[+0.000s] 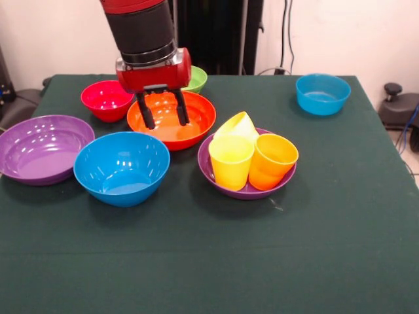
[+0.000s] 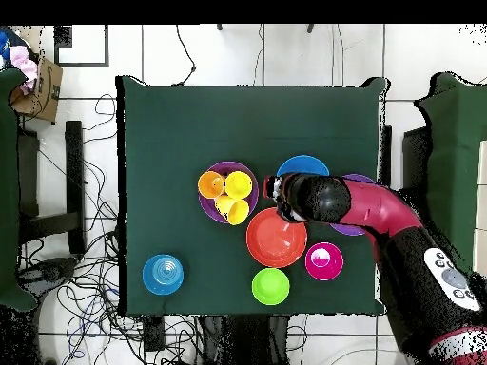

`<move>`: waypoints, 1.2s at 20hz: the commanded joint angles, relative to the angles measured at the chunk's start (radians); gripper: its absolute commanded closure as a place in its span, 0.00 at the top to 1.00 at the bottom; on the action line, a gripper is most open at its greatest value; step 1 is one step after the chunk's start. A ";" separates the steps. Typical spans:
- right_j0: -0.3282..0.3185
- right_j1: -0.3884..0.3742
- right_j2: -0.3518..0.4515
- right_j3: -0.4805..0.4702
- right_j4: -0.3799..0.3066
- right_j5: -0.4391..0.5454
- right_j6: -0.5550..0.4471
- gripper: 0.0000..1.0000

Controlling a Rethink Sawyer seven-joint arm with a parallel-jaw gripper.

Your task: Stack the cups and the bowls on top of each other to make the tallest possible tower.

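We see the red and black gripper [image 1: 163, 108] hanging with its two black fingers [image 1: 145, 111] spread apart and empty, their tips well above the large glossy orange plastic bowl [image 1: 190, 124], by its front edge.

Just behind the fingers on one side sits the small glossy red plastic bowl [image 1: 105, 99], and behind the gripper body the small light green plastic bowl [image 1: 196, 79] peeks out. In front of the fingers and slightly to the side stands the large blue plastic bowl [image 1: 122, 167], with a large purple plastic bowl [image 1: 40, 148] beside it, further out from the fingers.

On the other side of the fingers, close to the orange bowl's rim, a second large purple plastic bowl [image 1: 243, 190] holds the cups: a yellow tapered plastic tumbler [image 1: 230, 161] and an orange tapered plastic tumbler [image 1: 271, 160] standing upright, and another yellow tumbler [image 1: 239, 124] tipped over behind them. The small blue plastic bowl [image 1: 322, 93] sits well apart from the fingers, alone near the corner of the dark green cloth-covered table [image 1: 327, 248].

No tower stands; only those cups rest inside a bowl.
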 commanded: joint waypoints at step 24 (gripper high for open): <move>0.133 0.222 -0.061 -0.333 -0.159 0.086 -0.104 1.00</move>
